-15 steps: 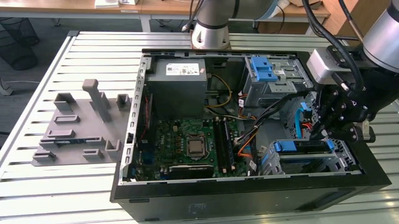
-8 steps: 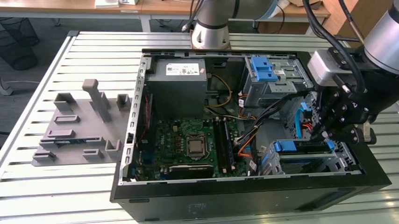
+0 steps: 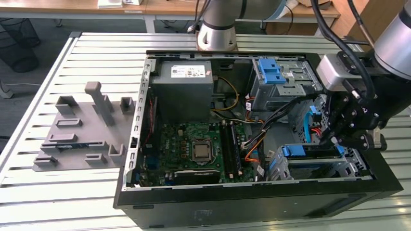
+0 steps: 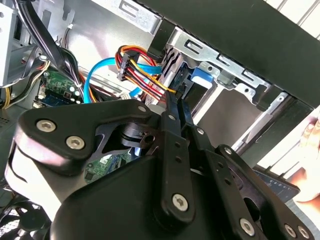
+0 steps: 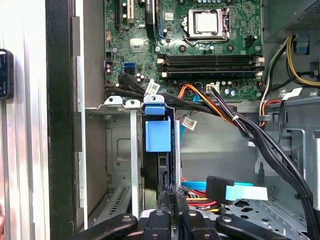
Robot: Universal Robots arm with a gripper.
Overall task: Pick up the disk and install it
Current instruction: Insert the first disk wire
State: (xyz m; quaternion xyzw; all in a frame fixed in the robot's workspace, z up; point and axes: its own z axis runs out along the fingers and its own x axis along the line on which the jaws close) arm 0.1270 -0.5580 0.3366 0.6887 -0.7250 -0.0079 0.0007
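**Fingers nearly closed at the drive cage**

Fingers (image 4: 176, 107) drawn nearly together, a narrow gap left between them, most likely closed on something thin. Tips of the gripper (image 5: 169, 197) right at the near edge of the disk (image 5: 158, 136), touching or just short of it; cannot tell which.

Disk standing on edge in a slot of the metal drive cage (image 5: 120, 102), blue carrier tab facing out, seated between the cage's sheet-metal walls. Same disk seen low at the exterior view's right (image 3: 297, 151), inside the corner of the open computer case (image 3: 257, 207), with the gripper (image 3: 328, 140) just above and beside it.

Bundle of black, orange and red cables (image 5: 215, 107) draped across just beyond the cage, close to the disk's blue tab. Green motherboard (image 3: 192, 144) in the middle of the case, grey power-supply box (image 3: 186, 82) above it in the frame. Grey moulded holder plate (image 3: 77, 139) lying on the slatted table (image 3: 64, 202) at the exterior view's left, well apart from the gripper.
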